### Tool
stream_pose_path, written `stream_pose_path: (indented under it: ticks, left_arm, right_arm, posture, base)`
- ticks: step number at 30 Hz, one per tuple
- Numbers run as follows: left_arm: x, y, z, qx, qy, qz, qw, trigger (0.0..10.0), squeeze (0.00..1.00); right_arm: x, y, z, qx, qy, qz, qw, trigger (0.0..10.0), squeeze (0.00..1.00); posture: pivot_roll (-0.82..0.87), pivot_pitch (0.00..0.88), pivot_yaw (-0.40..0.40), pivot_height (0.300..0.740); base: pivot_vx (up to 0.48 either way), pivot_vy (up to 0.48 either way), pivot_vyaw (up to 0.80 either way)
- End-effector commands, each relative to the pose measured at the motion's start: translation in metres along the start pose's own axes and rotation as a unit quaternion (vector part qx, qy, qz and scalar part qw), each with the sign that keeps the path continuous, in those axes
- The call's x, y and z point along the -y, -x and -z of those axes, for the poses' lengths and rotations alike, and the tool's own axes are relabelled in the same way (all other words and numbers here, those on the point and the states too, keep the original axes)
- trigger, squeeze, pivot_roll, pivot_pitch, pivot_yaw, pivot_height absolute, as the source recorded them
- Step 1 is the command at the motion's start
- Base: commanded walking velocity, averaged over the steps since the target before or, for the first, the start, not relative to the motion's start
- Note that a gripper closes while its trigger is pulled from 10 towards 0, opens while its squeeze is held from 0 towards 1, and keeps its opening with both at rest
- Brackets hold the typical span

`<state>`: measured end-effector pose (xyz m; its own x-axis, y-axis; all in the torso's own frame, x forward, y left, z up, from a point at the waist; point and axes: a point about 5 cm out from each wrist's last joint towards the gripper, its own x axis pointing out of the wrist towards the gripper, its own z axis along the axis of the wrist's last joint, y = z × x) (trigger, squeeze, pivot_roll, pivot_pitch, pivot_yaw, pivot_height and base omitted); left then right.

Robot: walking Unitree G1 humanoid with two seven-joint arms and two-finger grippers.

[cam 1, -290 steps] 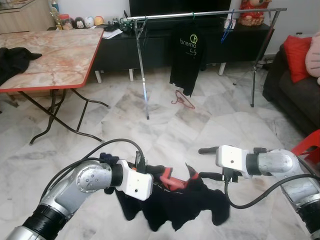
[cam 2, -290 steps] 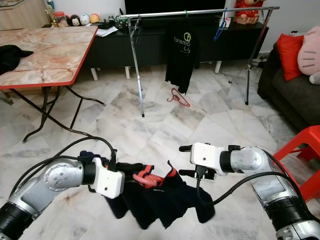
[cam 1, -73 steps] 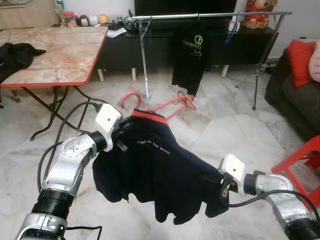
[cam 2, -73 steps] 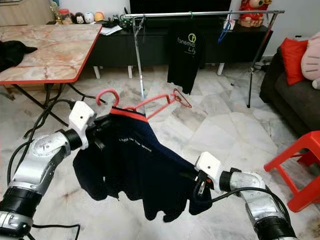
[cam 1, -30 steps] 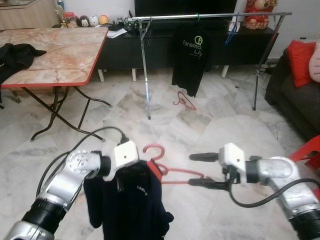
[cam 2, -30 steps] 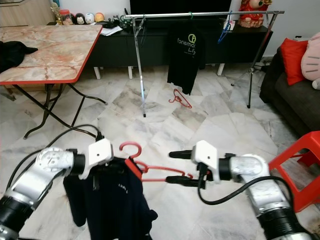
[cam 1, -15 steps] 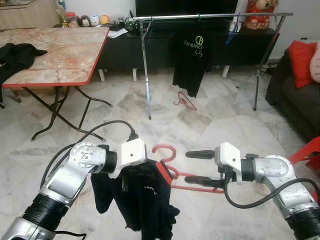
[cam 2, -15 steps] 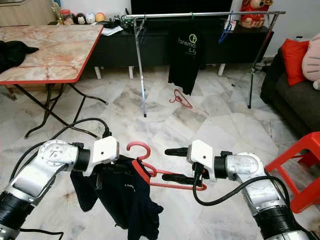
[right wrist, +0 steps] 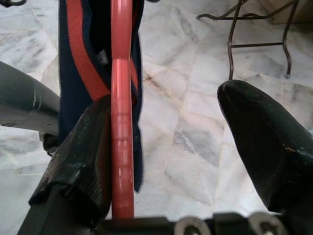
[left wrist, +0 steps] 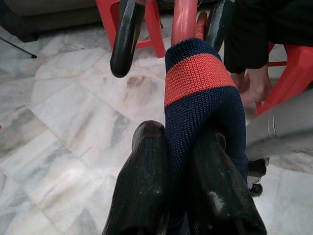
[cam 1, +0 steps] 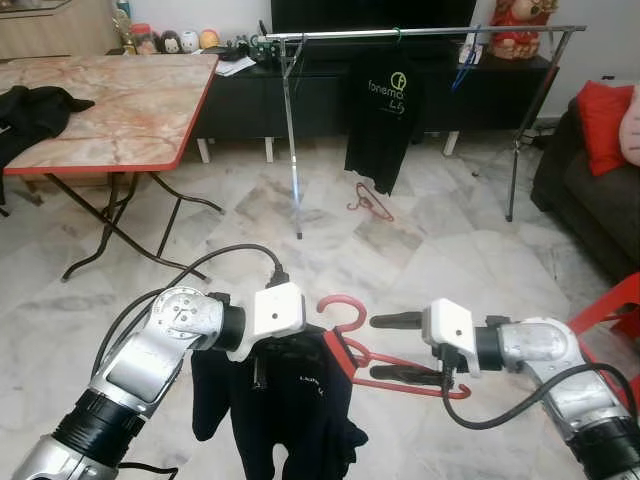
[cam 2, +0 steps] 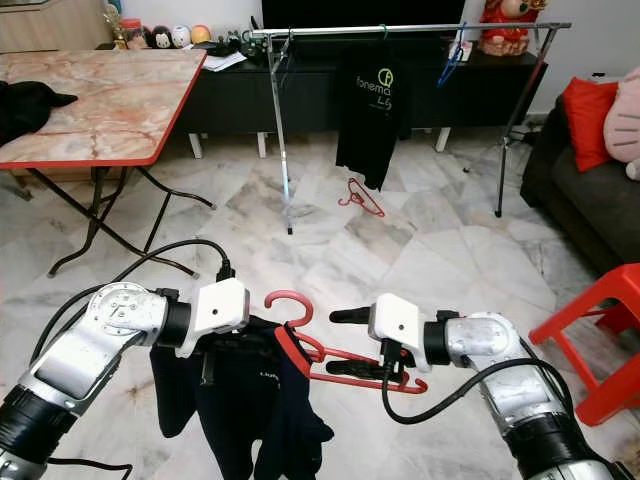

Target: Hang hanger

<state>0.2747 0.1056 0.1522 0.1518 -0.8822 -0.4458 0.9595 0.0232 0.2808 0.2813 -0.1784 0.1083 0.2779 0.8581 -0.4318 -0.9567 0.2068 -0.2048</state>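
hanger [cam 1: 395, 372] | level, hook up | left tool [left wrist: 183, 161] pinching shirt [cam 1: 290, 410] (collar)

red plastic hanger [cam 1: 405, 372] | navy knit shirt with red-orange collar band [cam 1: 300, 400], small pale lettering | black hung T-shirt [cam 1: 381, 110], yellow-green logo print | pink-and-cream marbled folding tabletop, red edge [cam 1: 120, 100] | white-grey veined marble floor [cam 1: 400, 250] | red plastic stool [cam 2: 600, 330] | red cushion [cam 1: 601, 105]

Both arms bent inward, low before the body.
Left gripper [left wrist: 178, 181] pinches fabric between closed fingers; right gripper [cam 1: 400, 347] is spread wide.
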Motion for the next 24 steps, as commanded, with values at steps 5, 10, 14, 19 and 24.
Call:
stream_pose_path:
  ticks: [5, 10, 14, 19, 24]
  left_arm:
    - [0.002, -0.005, -0.013, 0.016, -0.02, 0.008, 1.0, 10.0, 0.0]
    - [0.0, -0.008, -0.013, 0.017, -0.02, 0.005, 1.0, 10.0, 0.0]
    - [0.0, -0.009, -0.014, 0.02, -0.02, 0.002, 1.0, 10.0, 0.0]
    - [0.0, -0.01, -0.015, 0.021, -0.02, 0.001, 1.0, 10.0, 0.0]
    - [0.0, -0.01, -0.015, 0.023, -0.018, -0.002, 1.0, 10.0, 0.0]
  right_arm:
    - [0.0, -0.005, 0.001, 0.001, 0.01, 0.009, 1.0, 10.0, 0.0]
    - [-0.007, -0.004, 0.001, 0.006, -0.001, -0.024, 1.0, 10.0, 0.0]
    - [-0.01, -0.004, 0.004, 0.0, -0.003, -0.032, 0.999, 10.0, 0.0]
    - [-0.011, -0.004, 0.006, -0.011, 0.001, -0.039, 0.999, 10.0, 0.0]
    - [-0.007, -0.007, 0.005, -0.004, 0.008, -0.015, 1.0, 10.0, 0.0]
  posture:
    - [-0.01, 0.0, -0.037, 0.74]
    - [-0.01, 0.0, -0.035, 0.74]
    - [-0.01, 0.0, -0.035, 0.74]
    - [-0.01, 0.0, -0.036, 0.74]
    - [-0.01, 0.0, -0.037, 0.74]
  base:
    - [0.0, 0.0, 0.0]
    - [0.0, 0.0, 0.0]
    - [0.0, 0.0, 0.0]
    - [0.0, 0.0, 0.0]
    - [0.0, 0.0, 0.0]
